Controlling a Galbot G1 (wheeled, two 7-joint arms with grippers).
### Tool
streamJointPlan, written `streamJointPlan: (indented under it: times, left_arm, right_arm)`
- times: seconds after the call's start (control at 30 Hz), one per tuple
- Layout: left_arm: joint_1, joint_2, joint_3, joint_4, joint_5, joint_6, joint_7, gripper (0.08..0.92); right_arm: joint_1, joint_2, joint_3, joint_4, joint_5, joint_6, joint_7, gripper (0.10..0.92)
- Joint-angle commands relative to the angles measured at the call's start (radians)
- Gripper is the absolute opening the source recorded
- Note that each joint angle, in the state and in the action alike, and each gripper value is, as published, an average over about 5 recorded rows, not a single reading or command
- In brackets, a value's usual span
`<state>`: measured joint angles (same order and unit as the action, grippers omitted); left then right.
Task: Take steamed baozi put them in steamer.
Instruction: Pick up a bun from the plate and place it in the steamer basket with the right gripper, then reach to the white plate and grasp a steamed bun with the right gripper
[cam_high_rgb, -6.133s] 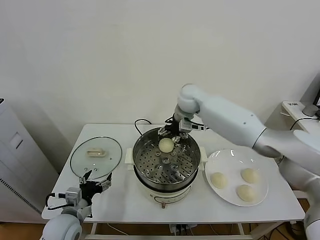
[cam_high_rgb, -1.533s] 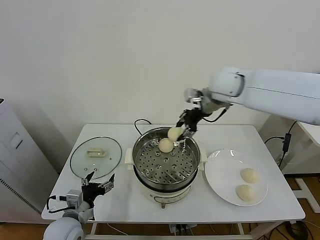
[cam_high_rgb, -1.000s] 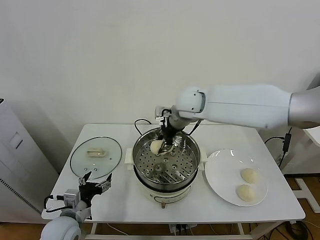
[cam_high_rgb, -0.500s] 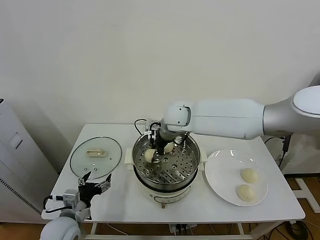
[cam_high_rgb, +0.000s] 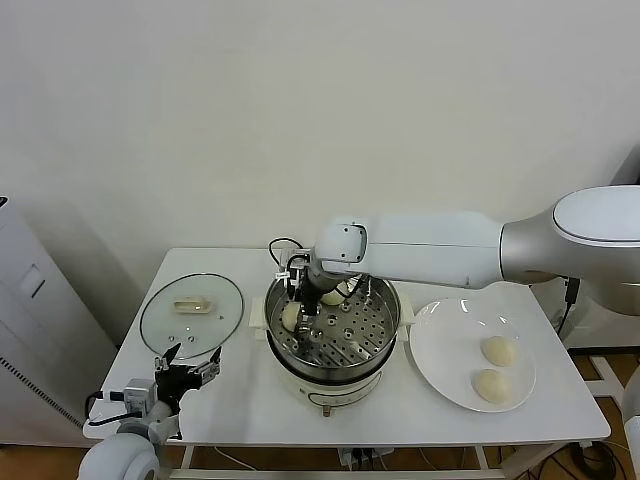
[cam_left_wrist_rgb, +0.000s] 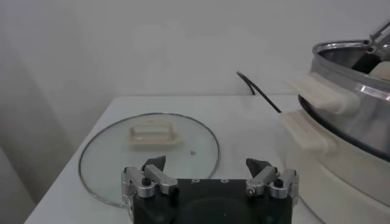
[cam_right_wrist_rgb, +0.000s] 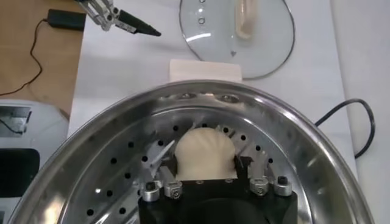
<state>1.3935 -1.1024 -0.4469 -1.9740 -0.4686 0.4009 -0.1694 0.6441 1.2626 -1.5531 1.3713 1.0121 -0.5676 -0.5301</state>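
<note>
The steamer (cam_high_rgb: 378, 345) stands mid-table, a steel pot with a perforated tray (cam_right_wrist_rgb: 116, 176) on a cream base. My right gripper (cam_high_rgb: 302, 311) is down inside it at its left side, letting go of a baozi (cam_high_rgb: 290, 315). In the right wrist view the baozi (cam_right_wrist_rgb: 204, 152) sits between the fingers (cam_right_wrist_rgb: 167, 163) on the tray. A second baozi (cam_high_rgb: 333, 297) lies on the tray behind the gripper. Two more baozi (cam_high_rgb: 499, 350) (cam_high_rgb: 489, 385) lie on the white plate (cam_high_rgb: 440, 345). My left gripper (cam_high_rgb: 182, 375) is parked open and empty at the table's front left.
The glass lid (cam_high_rgb: 192, 312) with a beige handle lies flat left of the steamer, also in the left wrist view (cam_left_wrist_rgb: 149, 146) and the right wrist view (cam_right_wrist_rgb: 237, 36). A black cable (cam_high_rgb: 280, 245) runs behind the pot. The left gripper (cam_left_wrist_rgb: 205, 165) hovers just before the lid.
My right gripper has carried the baozi from the steamer's far rim down to the tray's left side. One baozi has left the plate. The left arm stays parked.
</note>
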Motion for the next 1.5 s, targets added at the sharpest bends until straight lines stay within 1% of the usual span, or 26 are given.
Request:
streamJointPlan:
  times: [0.03,0.1,0.23,0.37,0.47,0.63,0.83,1.0,1.33,1.5]
  left_arm:
    - [0.001,0.003,-0.004,-0.008,-0.003,0.002,-0.001,0.823]
    - [0.004,0.006,-0.008,-0.011,-0.005,0.002,-0.001,0.823]
    - [0.012,0.01,-0.016,-0.016,-0.007,0.002,-0.001,0.823]
    - [0.017,0.013,-0.017,-0.024,-0.008,0.002,-0.001,0.823]
    - [0.017,0.016,-0.016,-0.027,-0.008,0.002,-0.001,0.823]
    - [0.017,0.017,-0.015,-0.032,-0.008,0.003,-0.001,0.823]
    - [0.017,0.018,-0.014,-0.032,-0.008,0.004,-0.001,0.823]
    - [0.017,0.016,-0.015,-0.03,-0.009,0.004,-0.001,0.823]
    - [0.016,0.009,-0.018,-0.03,-0.008,0.007,-0.003,0.823]
    - [0.018,0.009,-0.02,-0.025,-0.007,0.007,-0.003,0.823]
  right_arm:
    - [0.081,-0.042,0.004,0.015,0.037,0.0,-0.049,0.798]
    - [0.134,-0.087,-0.012,0.029,0.033,0.011,-0.093,0.817]
    - [0.248,-0.207,-0.062,0.052,-0.003,0.058,-0.223,0.822]
    - [0.337,-0.334,-0.144,0.06,-0.082,0.136,-0.37,0.823]
    - [0.366,-0.418,-0.195,0.063,-0.149,0.192,-0.449,0.823]
    - [0.363,-0.559,-0.242,0.058,-0.28,0.282,-0.542,0.823]
    - [0.305,-0.692,-0.245,0.067,-0.433,0.359,-0.597,0.823]
    - [0.203,-0.721,-0.195,0.034,-0.509,0.411,-0.611,0.823]
    - [-0.046,-0.699,-0.045,-0.091,-0.638,0.493,-0.63,0.823]
    - [-0.12,-0.694,0.016,-0.118,-0.685,0.505,-0.628,0.823]
